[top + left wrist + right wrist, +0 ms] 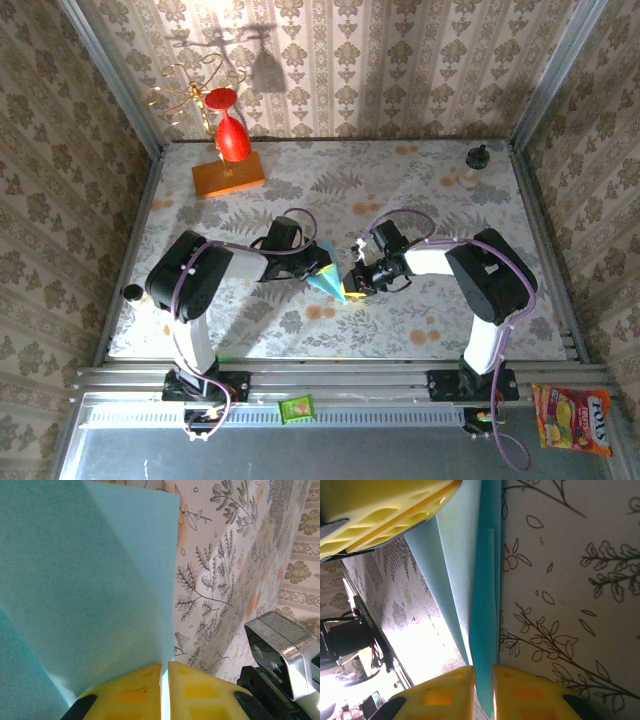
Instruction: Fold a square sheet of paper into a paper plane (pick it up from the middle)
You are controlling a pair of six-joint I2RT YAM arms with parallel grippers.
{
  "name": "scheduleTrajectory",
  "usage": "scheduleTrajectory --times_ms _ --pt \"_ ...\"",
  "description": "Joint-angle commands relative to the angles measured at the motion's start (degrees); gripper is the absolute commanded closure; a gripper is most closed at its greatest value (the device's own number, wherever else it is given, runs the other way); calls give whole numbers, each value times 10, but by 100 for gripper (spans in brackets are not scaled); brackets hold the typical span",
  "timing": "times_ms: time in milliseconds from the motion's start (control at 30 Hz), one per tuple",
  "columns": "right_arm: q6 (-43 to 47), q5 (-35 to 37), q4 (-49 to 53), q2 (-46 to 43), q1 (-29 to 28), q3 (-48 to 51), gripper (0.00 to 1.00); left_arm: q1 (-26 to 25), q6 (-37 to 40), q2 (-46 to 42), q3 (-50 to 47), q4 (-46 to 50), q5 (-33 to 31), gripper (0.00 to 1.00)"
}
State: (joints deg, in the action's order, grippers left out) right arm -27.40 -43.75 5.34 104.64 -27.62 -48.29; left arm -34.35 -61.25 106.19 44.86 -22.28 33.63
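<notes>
Both arms meet mid-counter (450,200). The paper plane (327,280), light blue and part folded, is pinched between the 2 hands, well clear of the orange block (228,177) at the far left.

Left hand (322,265): clamped on the paper plane. In the left wrist view its yellow pads (200,692) are pressed together with only the sheet edge between them. The blue panel fans up and away from the pads, with a diagonal crease across it.

Right hand (356,278): also clamped on it. In the right wrist view the paper runs edge-on straight out from between the pads (445,695), with 2 or more layers stacked. One of the left hand's pads sits at the far end of that same edge.

Key relation: the hands face each other from left and right with the paper between them, so neither is nearer. Both are already on it. In the top view the long axis runs roughly far-left to near-right, crossing the line between the hands. Can't tell which end is the tip, or whether the paper touches the counter.

Judgement: mid-fold, wings not done. The next crease probably needs 1 hand to let go and regrip along that axis while the other holds. Risk: thin paper slips or twists once only 1 hand has it.
</notes>
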Motion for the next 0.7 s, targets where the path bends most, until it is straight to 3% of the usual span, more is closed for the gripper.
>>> scheduleTrajectory --times_ms 0,467,667 --pt "-2 35 29 26 -1 1 80 4 22 13 15 10 2 88" --pt "-6 40 29 16 -1 4 80 5 33 31 21 42 2 88" --pt "-25 51 29 -44 -1 3 74 5 45 35 21 88 -14 88"
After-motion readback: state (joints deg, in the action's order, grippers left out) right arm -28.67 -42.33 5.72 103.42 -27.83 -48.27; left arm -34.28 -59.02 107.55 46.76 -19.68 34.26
